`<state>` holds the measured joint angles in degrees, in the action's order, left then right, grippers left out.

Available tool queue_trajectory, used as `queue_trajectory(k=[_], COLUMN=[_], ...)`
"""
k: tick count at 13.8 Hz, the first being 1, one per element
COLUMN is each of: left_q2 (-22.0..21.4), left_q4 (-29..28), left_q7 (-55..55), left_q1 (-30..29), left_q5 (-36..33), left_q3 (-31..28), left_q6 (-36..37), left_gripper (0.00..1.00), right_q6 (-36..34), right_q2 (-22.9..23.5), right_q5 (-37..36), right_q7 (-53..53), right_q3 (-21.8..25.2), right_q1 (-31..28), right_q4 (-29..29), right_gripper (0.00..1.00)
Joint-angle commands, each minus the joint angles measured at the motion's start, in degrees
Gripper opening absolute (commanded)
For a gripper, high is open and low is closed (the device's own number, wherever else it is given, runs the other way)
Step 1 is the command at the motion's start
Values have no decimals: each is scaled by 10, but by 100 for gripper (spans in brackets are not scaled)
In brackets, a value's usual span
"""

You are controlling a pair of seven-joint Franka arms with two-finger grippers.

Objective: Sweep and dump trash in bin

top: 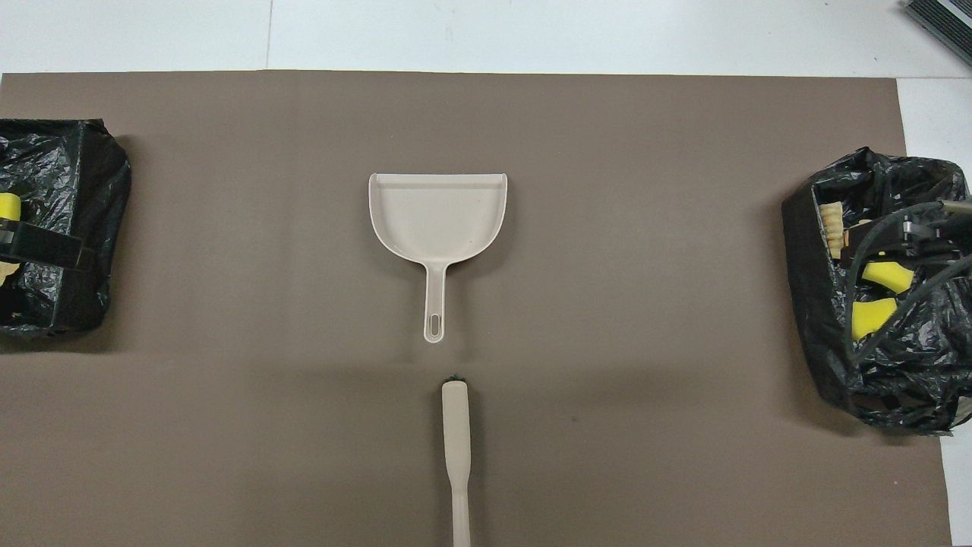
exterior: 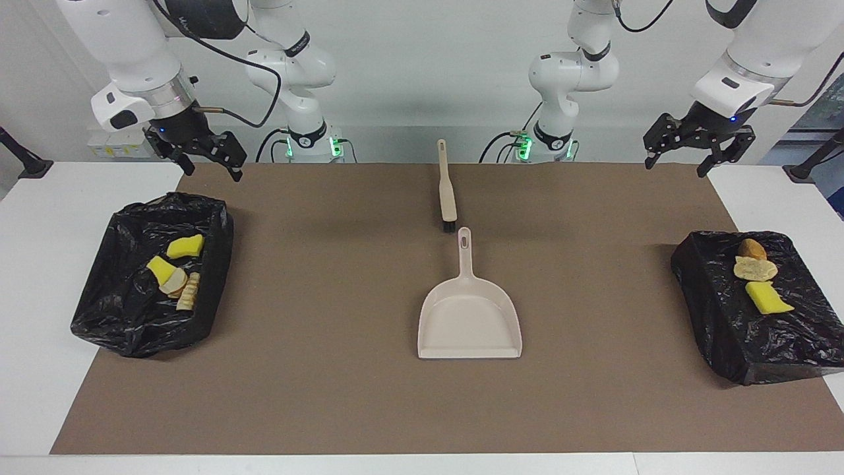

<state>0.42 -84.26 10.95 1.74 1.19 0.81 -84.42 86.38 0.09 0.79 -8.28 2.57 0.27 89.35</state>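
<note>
Trash lies in two black-bagged bins. The bin (exterior: 132,310) at the right arm's end holds yellow chunks (exterior: 184,246) and bread pieces (exterior: 188,290). On the bin (exterior: 738,330) at the left arm's end rest a brown piece (exterior: 752,249), a tan piece (exterior: 755,268) and a yellow chunk (exterior: 765,298). My right gripper (exterior: 214,173) hangs open over that first bin's edge, holding nothing. My left gripper (exterior: 675,165) hangs open and empty, high above the mat's corner by the other bin.
A beige dustpan (exterior: 469,316) lies mid-mat with its handle toward the robots. A beige hand brush (exterior: 447,188) lies in line with it, nearer the robots, bristles by the handle's tip. The brown mat (exterior: 330,396) covers most of the white table.
</note>
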Motion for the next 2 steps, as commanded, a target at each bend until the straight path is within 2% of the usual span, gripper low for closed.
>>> queue_trajectory(k=[1, 2], left_q2=[-13, -13], left_q4=[-12, -13], left_q7=[-3, -2], left_q1=[-9, -10], left_q5=[-9, -9], left_q3=[4, 4], left_q6=[-2, -1], left_gripper=[100, 100], right_q6=[5, 5], right_q2=[-7, -7], right_q5=[7, -5], right_q7=[8, 8], right_q3=[-5, 0], right_q1=[-8, -11], right_q4=[7, 7], right_gripper=[100, 100])
